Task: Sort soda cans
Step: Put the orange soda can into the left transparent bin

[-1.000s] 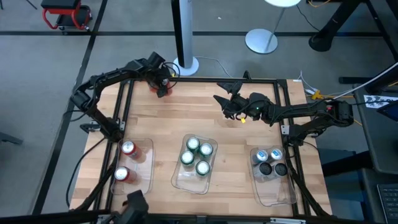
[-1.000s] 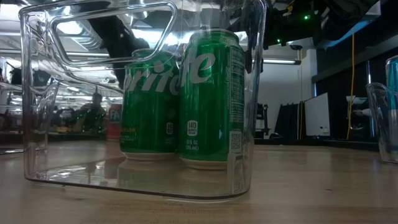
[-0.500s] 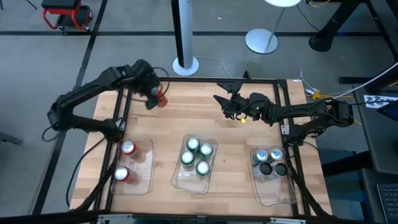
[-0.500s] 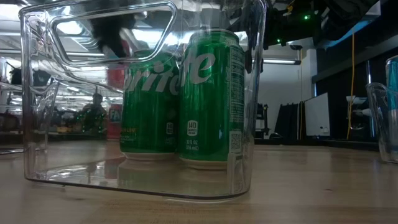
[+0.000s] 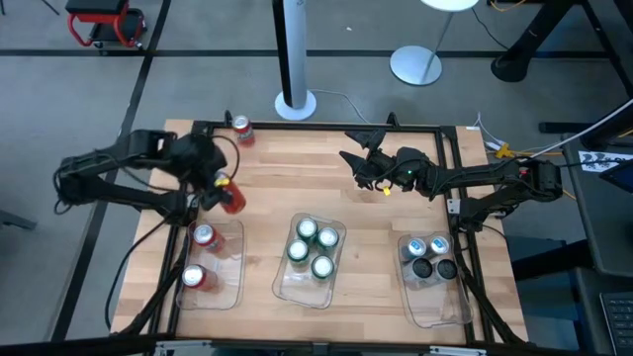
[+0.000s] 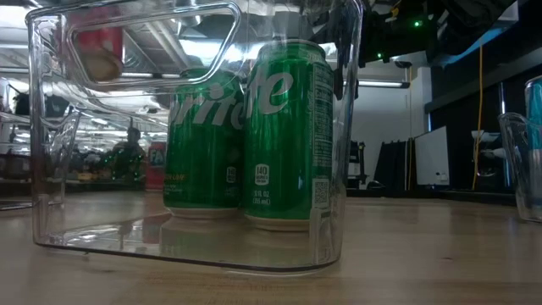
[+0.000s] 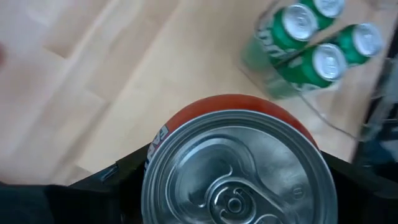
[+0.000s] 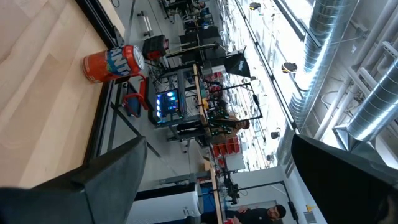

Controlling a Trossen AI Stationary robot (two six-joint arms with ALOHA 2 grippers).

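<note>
my left claw (image 5: 226,190), left of centre in the overhead frame, is clamped around a red cylindrical soda can with a silver top (image 7: 239,163), above the clear plastic tray (image 5: 235,265) holding two red cans. my right claw (image 5: 358,163) waits upper right, fingers spread, holding nothing. green cans (image 6: 284,135) read "sprite".

high: straight down | low: table-level | both share green cans (image 5: 311,247)

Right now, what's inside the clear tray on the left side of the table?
The left tray holds two red cans, standing upright. The left hand carries a third red can just beyond the tray.
</note>
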